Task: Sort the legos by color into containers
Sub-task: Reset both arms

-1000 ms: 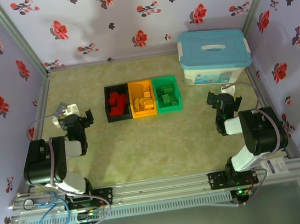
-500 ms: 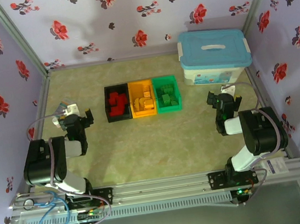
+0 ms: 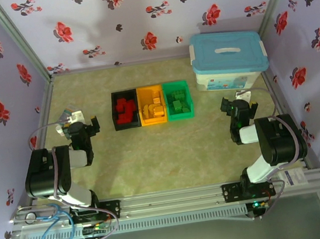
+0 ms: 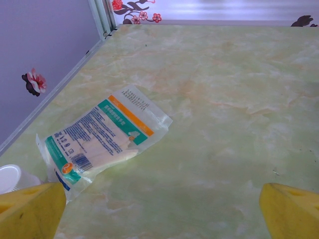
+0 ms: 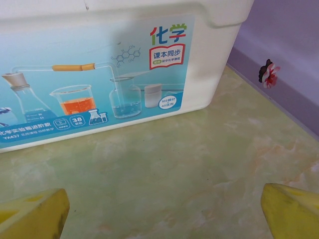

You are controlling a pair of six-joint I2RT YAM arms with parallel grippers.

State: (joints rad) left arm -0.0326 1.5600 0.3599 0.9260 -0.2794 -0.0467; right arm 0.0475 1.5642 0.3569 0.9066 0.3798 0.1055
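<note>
Three bins stand side by side at the table's middle: a black bin [image 3: 123,109] holding red legos [image 3: 125,107], an orange-yellow bin [image 3: 151,105] holding yellow-orange legos [image 3: 153,106], and a green bin [image 3: 178,100] holding green legos [image 3: 177,101]. My left gripper [image 3: 85,126] rests folded back at the left, open, with bare table between its yellow fingertips [image 4: 30,211]. My right gripper [image 3: 238,105] rests folded back at the right, open too, its yellow fingertips [image 5: 32,215] wide apart over bare table.
A large white box with a light-blue lid [image 3: 229,59] stands at the back right, close in front of the right gripper [image 5: 99,64]. A flat plastic packet [image 4: 102,137] and a white round object [image 4: 12,178] lie near the left wall. Floral walls enclose the table.
</note>
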